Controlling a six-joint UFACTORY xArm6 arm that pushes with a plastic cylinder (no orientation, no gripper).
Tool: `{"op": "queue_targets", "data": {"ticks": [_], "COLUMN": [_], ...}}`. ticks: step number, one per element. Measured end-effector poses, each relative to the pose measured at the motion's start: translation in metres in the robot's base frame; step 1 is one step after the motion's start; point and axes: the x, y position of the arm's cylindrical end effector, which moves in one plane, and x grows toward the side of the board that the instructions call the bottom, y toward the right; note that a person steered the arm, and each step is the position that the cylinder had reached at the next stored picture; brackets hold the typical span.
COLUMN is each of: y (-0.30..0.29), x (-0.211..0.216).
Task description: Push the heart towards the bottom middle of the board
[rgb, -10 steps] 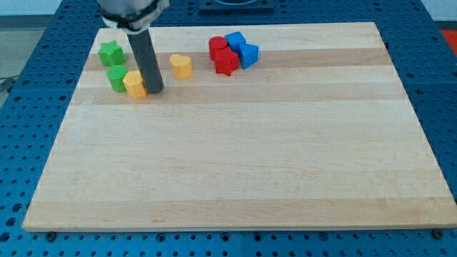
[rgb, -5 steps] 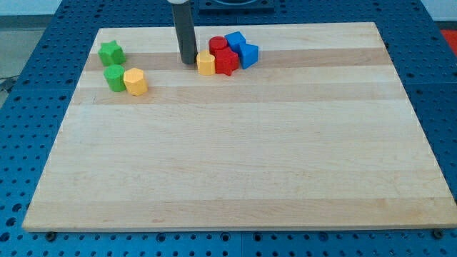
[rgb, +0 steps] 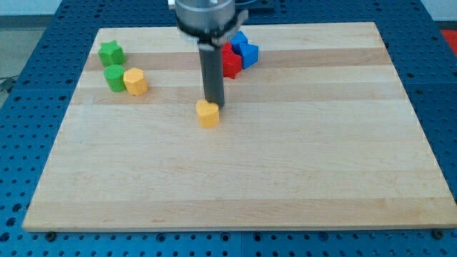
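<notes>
The yellow heart block [rgb: 208, 113] lies on the wooden board [rgb: 235, 185], a little left of centre in the upper half. My tip [rgb: 213, 105] stands just above the heart toward the view's top, touching or nearly touching its upper edge. The rod rises from there and hides part of the red and blue cluster behind it.
A green star [rgb: 110, 52], a green block [rgb: 114, 77] and a yellow hexagonal block [rgb: 136, 81] sit at the upper left. Two red blocks [rgb: 230, 63] and two blue blocks [rgb: 248, 53] cluster at the top centre, partly hidden by the rod.
The tip went right from the yellow hexagonal block to the heart, which slid right against the red blocks. Tip and heart have since moved down toward the view's bottom.
</notes>
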Motion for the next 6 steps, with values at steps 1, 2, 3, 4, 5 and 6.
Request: {"op": "queue_targets", "data": {"ticks": [1,2,3,4,5,6], "y": [0.001,0.002,-0.002,-0.011,-0.038,-0.043], "x": [0.034,0.033,-0.013,-0.014,-0.002,0.029]}}
